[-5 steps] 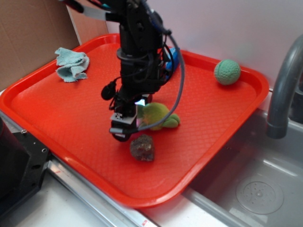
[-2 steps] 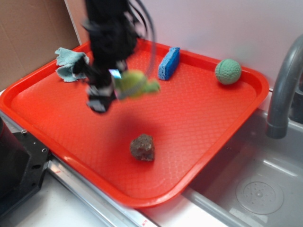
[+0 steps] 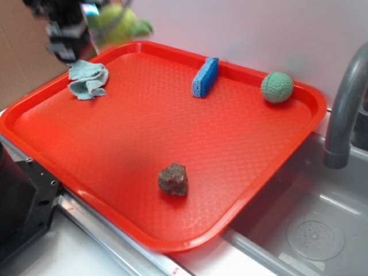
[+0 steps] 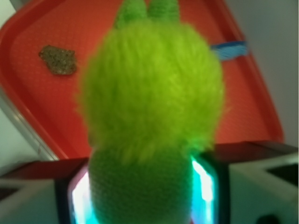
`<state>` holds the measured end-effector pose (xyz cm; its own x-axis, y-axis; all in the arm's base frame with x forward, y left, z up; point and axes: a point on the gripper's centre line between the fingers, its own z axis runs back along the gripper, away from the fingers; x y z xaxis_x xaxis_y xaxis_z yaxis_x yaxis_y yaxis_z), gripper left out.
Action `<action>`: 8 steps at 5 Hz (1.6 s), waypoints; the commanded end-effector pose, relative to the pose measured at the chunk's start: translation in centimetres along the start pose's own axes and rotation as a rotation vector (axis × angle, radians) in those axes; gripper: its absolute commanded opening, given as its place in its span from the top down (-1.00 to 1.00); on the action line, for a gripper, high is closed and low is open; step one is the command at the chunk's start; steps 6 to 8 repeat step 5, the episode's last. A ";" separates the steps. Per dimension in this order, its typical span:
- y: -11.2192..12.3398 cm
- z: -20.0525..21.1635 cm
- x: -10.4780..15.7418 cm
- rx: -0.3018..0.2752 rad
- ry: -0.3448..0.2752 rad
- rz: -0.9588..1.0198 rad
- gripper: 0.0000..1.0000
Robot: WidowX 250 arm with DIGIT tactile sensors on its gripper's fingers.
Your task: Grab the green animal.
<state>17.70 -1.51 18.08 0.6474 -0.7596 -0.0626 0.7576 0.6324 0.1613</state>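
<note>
The green animal (image 3: pixel 118 24), a fuzzy yellow-green plush with darker green limbs, hangs in the air above the tray's far left corner. My gripper (image 3: pixel 86 26) is shut on it, high at the top left of the exterior view and blurred. In the wrist view the green animal (image 4: pixel 149 93) fills the middle of the frame, its knitted dark green end squeezed between my two lit fingers (image 4: pixel 204 182). My gripper (image 4: pixel 140 186) is plainly visible to the left of the plush in the exterior view.
Below lies a red tray (image 3: pixel 299 138). On it are a brown rock (image 3: pixel 173 179) near the front, a blue sponge (image 3: pixel 205 76) and a teal ball (image 3: pixel 276 87) at the back, and a light blue cloth (image 3: pixel 87 79) at the left. A grey faucet (image 3: pixel 344 103) and sink (image 3: pixel 310 230) stand at the right.
My gripper has risen from the tray with the green animal held in it and has swung up and to the left, now high above the tray's far left corner.
</note>
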 end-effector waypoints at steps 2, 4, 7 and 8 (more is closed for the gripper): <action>0.8 1.9 -4.3 -0.167 -0.044 0.766 1.00; 1.3 2.5 -3.4 -0.125 0.028 1.187 1.00; 1.1 2.0 -3.2 -0.147 0.043 1.179 1.00; 1.1 2.0 -3.2 -0.147 0.043 1.179 1.00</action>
